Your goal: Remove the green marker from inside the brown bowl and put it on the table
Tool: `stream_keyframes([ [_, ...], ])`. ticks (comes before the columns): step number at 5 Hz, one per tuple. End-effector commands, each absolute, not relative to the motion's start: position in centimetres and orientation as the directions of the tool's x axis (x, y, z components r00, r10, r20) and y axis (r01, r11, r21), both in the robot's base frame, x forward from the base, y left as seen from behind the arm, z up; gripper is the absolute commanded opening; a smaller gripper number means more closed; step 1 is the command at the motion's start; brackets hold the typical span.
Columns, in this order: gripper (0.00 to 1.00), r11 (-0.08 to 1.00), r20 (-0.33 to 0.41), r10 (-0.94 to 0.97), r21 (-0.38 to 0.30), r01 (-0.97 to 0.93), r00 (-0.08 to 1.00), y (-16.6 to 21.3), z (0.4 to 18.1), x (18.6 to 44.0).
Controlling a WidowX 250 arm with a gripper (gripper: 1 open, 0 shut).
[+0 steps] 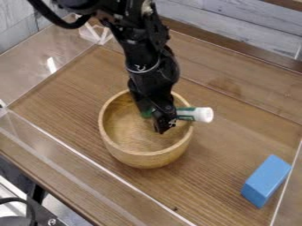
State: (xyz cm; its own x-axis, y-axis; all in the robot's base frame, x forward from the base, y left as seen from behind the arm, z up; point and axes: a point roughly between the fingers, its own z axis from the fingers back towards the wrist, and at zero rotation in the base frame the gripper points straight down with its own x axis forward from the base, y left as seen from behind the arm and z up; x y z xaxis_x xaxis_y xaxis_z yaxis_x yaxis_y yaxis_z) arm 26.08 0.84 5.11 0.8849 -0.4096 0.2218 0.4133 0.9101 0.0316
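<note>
The brown bowl [118, 148] sits on the table [65, 88] near its middle. The green marker [192, 115] lies across the bowl's right rim, its white end sticking out over the edge and its green part inside. My gripper [165, 122] points steeply down into the right side of the bowl. Its dark fingers are open and straddle the marker's inner end, which they partly hide. I cannot tell whether the fingers touch the marker.
A blue rectangular block [267, 180] lies on the table at the front right. Clear acrylic walls [48, 141] edge the tabletop. The black arm rises from the bowl toward the top left.
</note>
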Motion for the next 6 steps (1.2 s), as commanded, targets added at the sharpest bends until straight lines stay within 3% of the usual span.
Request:
stream_keyframes([
  [1, 1.0, 0.905, 0.264, -0.421, 0.061, 0.421, 0.868, 0.7, 6.0, 27.2],
  [2, 0.0, 0.904, 0.264, -0.424, 0.06, 0.424, 0.866, 0.7, 5.7, 27.2],
  [6, 0.0, 0.909, 0.248, -0.408, 0.019, 0.417, 0.878, 0.9, 7.6, 26.5],
])
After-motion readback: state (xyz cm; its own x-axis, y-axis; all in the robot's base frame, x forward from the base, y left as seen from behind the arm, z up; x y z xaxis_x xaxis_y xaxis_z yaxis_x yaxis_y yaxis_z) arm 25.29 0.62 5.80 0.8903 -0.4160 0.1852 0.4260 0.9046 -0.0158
